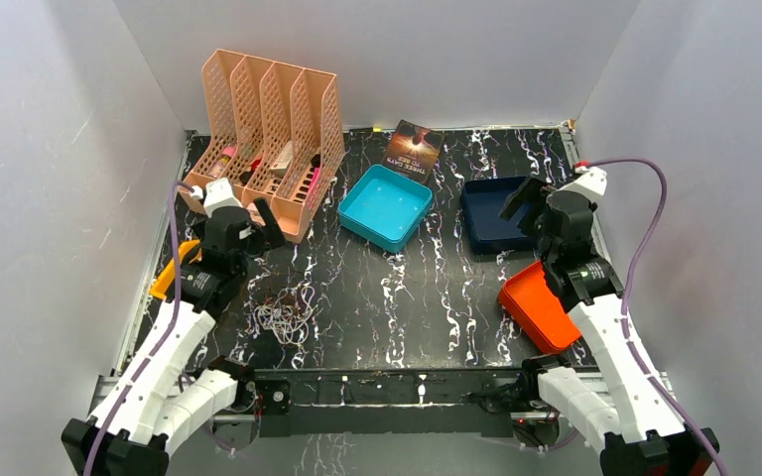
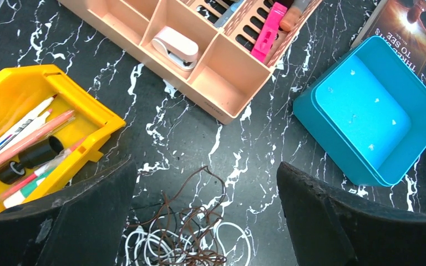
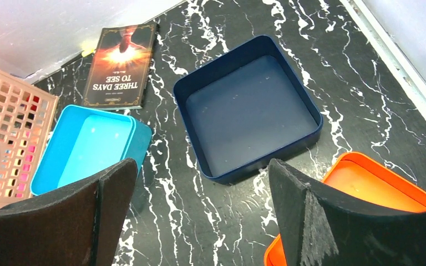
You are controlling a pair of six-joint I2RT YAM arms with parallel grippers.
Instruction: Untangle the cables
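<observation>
— Left end effector [image 2: 206, 169]: released or clenched?
— Released, jaws spread wide, close to the tangle of white and dark brown cables [image 2: 183, 238], which lies on the black, white-veined marbled surface [image 2: 161, 127].
— And the right end effector [image 3: 199, 166]?
— Released too, grasping nothing, near the navy square plastic tray [image 3: 249, 111].
— Any writing?
— Only on the dark paperback book [image 3: 119, 64]: "THREE DAYS TO SEE".

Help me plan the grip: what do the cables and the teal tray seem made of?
Cables: thin flexible cords, probably plastic-sheathed, white and dark brown, curling in loose loops. Teal tray: likely moulded plastic, smooth and faintly glossy, with rounded corners and even colour.
</observation>
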